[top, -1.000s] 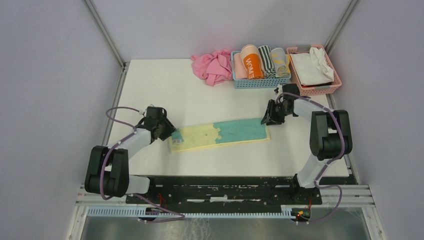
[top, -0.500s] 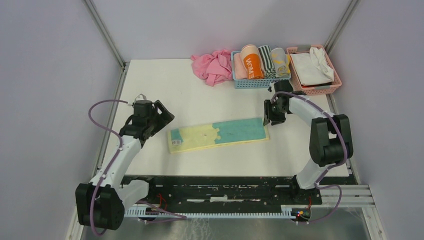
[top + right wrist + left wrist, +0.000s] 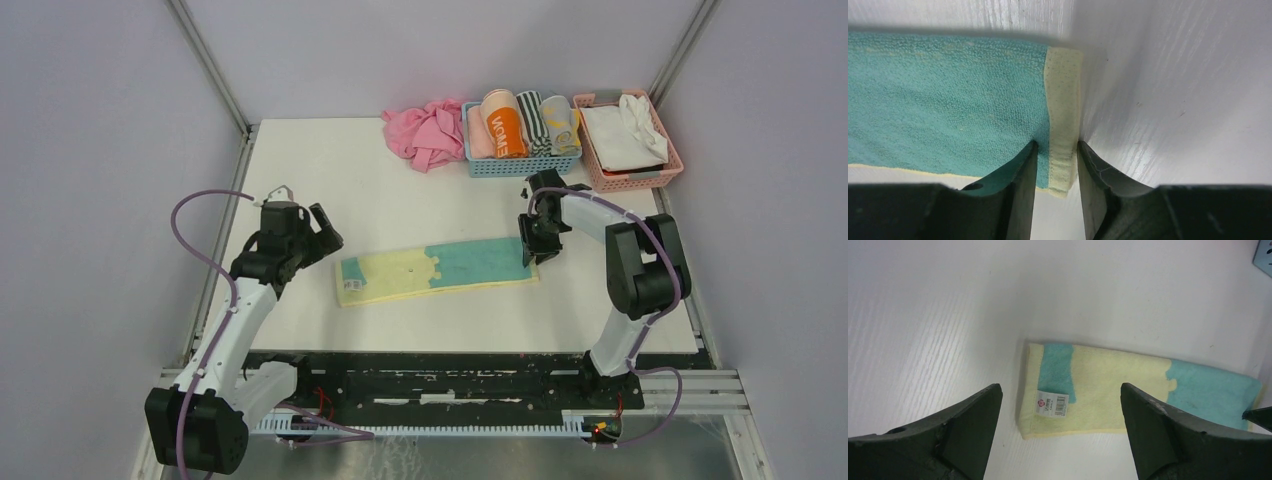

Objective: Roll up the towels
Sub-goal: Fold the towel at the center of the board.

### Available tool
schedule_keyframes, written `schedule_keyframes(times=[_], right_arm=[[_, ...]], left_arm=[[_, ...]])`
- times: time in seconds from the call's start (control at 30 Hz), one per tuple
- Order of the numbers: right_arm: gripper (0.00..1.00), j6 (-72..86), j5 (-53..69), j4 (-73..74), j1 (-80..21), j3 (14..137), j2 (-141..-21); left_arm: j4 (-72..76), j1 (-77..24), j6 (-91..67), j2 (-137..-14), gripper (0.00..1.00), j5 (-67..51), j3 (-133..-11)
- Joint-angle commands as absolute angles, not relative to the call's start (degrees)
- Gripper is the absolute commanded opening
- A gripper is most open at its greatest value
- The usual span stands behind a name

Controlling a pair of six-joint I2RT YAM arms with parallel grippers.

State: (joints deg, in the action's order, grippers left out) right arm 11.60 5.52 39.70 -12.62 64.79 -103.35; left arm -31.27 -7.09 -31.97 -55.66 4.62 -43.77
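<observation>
Right claw (image 3: pixel 1056 146) sat half-closed astride the end hem of the yellow towel (image 3: pixel 440 267); whether it pinched the hem was unclear. Its fingers left the towel's corners in view. Left claw (image 3: pixel 1060 390) gaped wide and empty above the other end. Print on the sewn tag (image 3: pixel 1052 404) was too small to read. The towel lay flat on the white table (image 3: pixel 330 170).

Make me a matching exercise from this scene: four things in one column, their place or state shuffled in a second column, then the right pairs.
Things
1. left hand
2. right hand
3. pink cloth
4. blue basket

Place or state
A. crumpled at the far edge of the table
B. holds rolled towels
C. wide open, apart from the left end of the yellow and teal towel
D. fingers either side of that towel's right hem

Pairs: 1-C, 2-D, 3-A, 4-B
</observation>
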Motion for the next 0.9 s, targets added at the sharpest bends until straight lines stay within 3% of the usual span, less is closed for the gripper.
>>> schedule_keyframes(times=[0.0, 0.07, 0.3, 0.7, 0.8, 0.87], right_arm=[[0.40, 12.80, 2.86, 41.39, -13.80, 63.95, -106.40], [0.35, 12.73, 2.18, 41.81, -13.84, 63.65, -107.51], [0.02, 11.23, -1.24, 43.91, -13.89, 64.74, -107.84], [0.00, 11.22, -41.06, 59.67, -12.05, 76.51, -102.12], [0.00, 11.25, -44.36, 62.86, -12.03, 79.70, -100.34], [0.00, 10.09, -39.72, 63.08, -12.40, 80.65, -98.27]], left_arm=[[-31.16, -6.77, -27.96, -54.51, 0.95, 6.01, -44.82], [-31.18, -6.78, -28.06, -54.42, 0.95, 5.99, -44.80], [-30.46, -6.83, -26.61, -53.89, 0.95, 2.13, -45.24], [-22.70, -7.03, -30.35, -57.17, 0.94, -14.28, -40.13], [-17.12, -8.42, -34.19, -57.82, 0.94, -17.79, -36.16], [-14.14, -9.99, -36.28, -58.83, 0.94, -18.29, -34.24]])
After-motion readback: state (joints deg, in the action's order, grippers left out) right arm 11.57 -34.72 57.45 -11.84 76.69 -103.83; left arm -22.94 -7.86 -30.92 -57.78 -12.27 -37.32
